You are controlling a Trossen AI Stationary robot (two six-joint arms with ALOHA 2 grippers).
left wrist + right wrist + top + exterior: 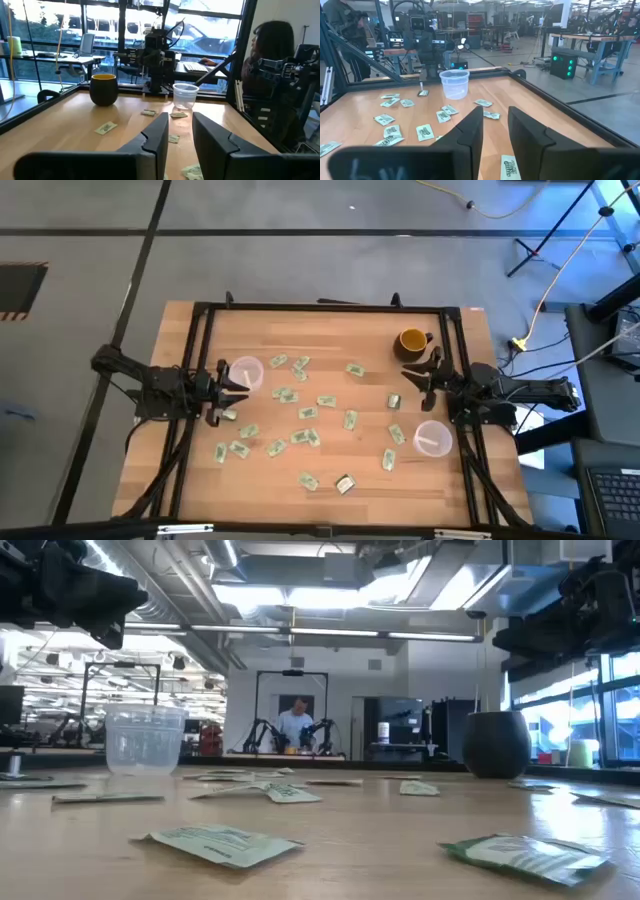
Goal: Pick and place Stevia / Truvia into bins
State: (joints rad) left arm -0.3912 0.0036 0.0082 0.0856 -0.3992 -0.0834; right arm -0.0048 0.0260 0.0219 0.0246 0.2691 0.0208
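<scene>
Several pale green and white Stevia packets (pixel 306 437) lie flat and scattered across the wooden table (pixel 330 325); they also show in the low view (pixel 220 843) and both wrist views (pixel 106 128) (pixel 424 131). One clear cup (pixel 245 373) (pixel 145 738) (pixel 455 83) stands near the table's left side. The other cup (pixel 432 438) (pixel 185 95) stands near its right side. My left gripper (pixel 228 391) (pixel 180 137) hovers open beside the left cup. My right gripper (pixel 418 375) (pixel 495 131) hovers open between the mug and the right cup. Neither holds anything.
A dark mug with a yellow-orange inside (pixel 412 340) (pixel 104 89) (pixel 497 743) stands at the far right of the table. A dark metal frame (pixel 320 307) borders the table top. A person (pixel 265 55) sits beyond the table, and another person (pixel 296 723) is far off in the room.
</scene>
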